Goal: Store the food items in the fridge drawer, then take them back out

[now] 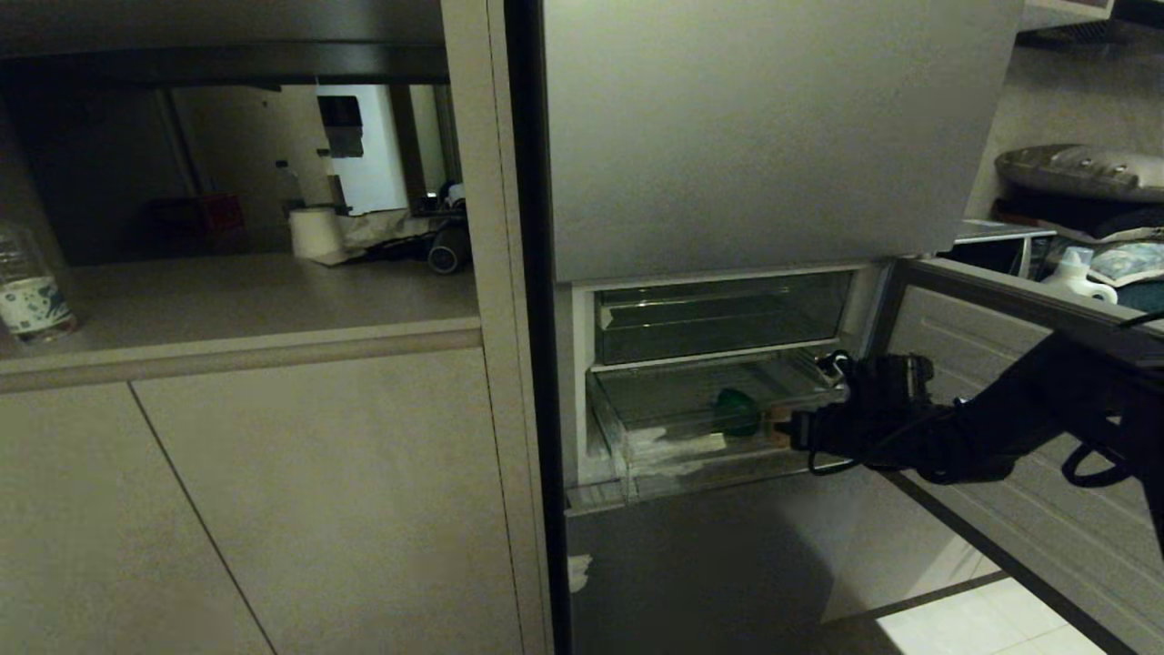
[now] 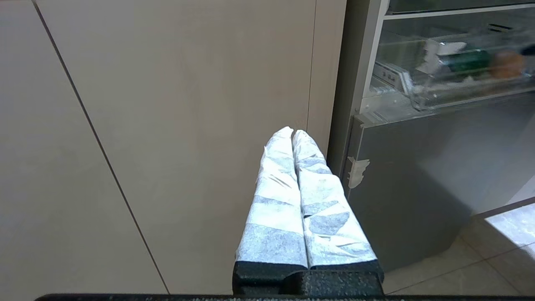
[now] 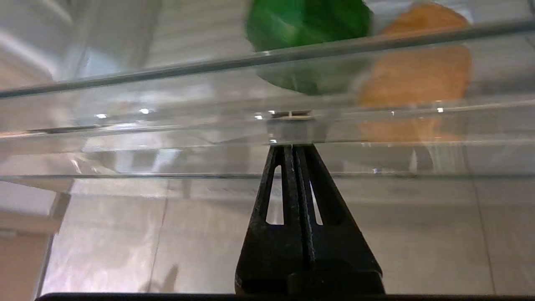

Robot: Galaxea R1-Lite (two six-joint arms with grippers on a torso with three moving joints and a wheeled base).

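The fridge drawer (image 1: pixel 700 428), centre-right of the head frame, stands pulled out with a green item (image 1: pixel 737 411) and a round orange-brown one (image 2: pixel 506 63) inside. The right end effector (image 3: pixel 290 144), fingers pressed together, sits against its front wall. Judging by this, storing looks done; shutting or retrieval remains. The left end effector (image 2: pixel 293 133), also closed, hangs parked.

Home kitchen: fridge (image 1: pixel 773 136), cabinets (image 1: pixel 273 500), countertop (image 1: pixel 255 300)

right claw (image 1: pixel 793 429) at fridge drawer (image 1: pixel 637 455), green item (image 1: pixel 737 411)
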